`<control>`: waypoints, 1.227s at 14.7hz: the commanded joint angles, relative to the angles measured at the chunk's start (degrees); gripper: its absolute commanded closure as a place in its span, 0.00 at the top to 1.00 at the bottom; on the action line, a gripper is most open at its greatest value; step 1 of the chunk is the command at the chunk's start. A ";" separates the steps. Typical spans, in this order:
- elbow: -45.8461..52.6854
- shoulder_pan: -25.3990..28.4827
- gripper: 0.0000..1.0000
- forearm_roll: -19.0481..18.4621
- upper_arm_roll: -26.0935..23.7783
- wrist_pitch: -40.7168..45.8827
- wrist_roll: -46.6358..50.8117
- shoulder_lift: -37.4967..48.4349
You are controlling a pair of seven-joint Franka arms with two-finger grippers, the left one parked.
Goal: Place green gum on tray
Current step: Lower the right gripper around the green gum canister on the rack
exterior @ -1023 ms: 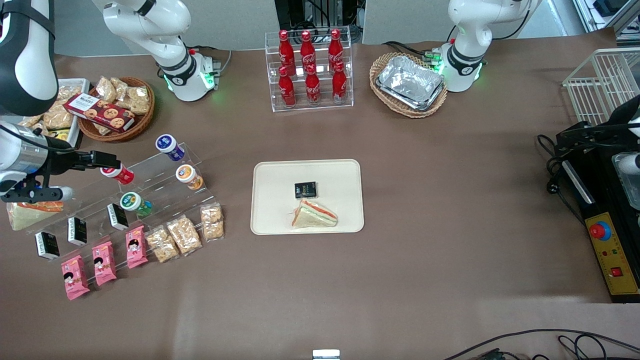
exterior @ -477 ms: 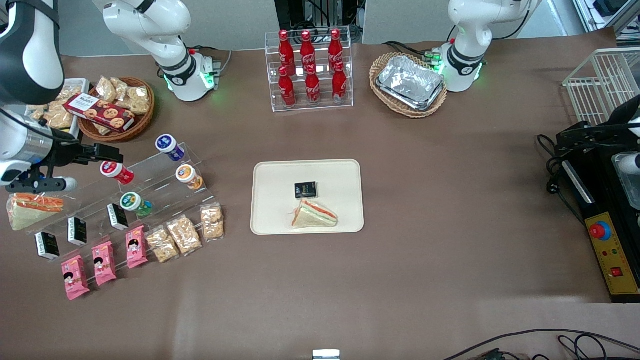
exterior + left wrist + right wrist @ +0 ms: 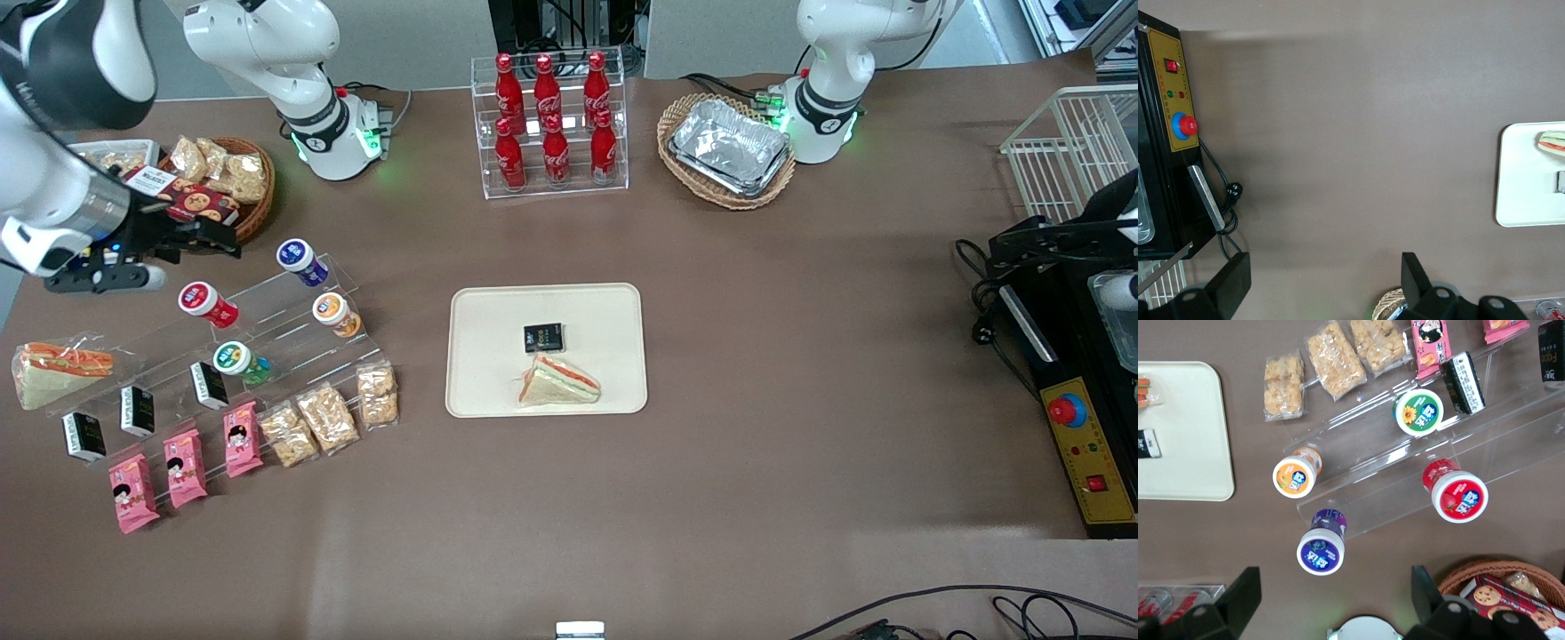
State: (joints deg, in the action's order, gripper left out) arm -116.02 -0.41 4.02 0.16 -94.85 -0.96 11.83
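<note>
The green gum (image 3: 234, 359) (image 3: 1418, 412) lies on a low step of a clear stepped stand (image 3: 267, 324), lid facing up and outward. The cream tray (image 3: 480, 311) (image 3: 1178, 420) (image 3: 1525, 200) lies mid-table and carries a wrapped sandwich (image 3: 560, 380) and a small black packet (image 3: 543, 337). My gripper (image 3: 212, 236) (image 3: 1335, 579) hovers open and holds nothing. It is farther from the front camera than the stand, beside the cookie basket. The purple-lidded canister (image 3: 1321, 551) lies just off its fingertips, and the green gum sits well apart from it.
The same stand holds red-lidded (image 3: 206, 302), orange-lidded (image 3: 333, 312) and purple-lidded (image 3: 300, 260) canisters and black packets (image 3: 210, 384). Snack bags (image 3: 327, 416) and pink packets (image 3: 185, 467) lie nearer the camera. A wicker basket of cookies (image 3: 213, 191) sits by the gripper; a cola rack (image 3: 551, 124) and foil trays (image 3: 729, 147) stand farther back.
My gripper has moved away from the front camera, from over the red-lidded canister and sandwich end of the stand to beside the cookie basket. Nothing on the stand or tray moved.
</note>
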 commanded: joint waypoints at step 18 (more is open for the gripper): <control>-4.03 0.41 1.00 -2.17 7.22 -28.63 -17.76 -18.68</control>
State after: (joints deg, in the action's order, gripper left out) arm -120.56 -0.12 1.05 7.37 -121.20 -18.61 -5.07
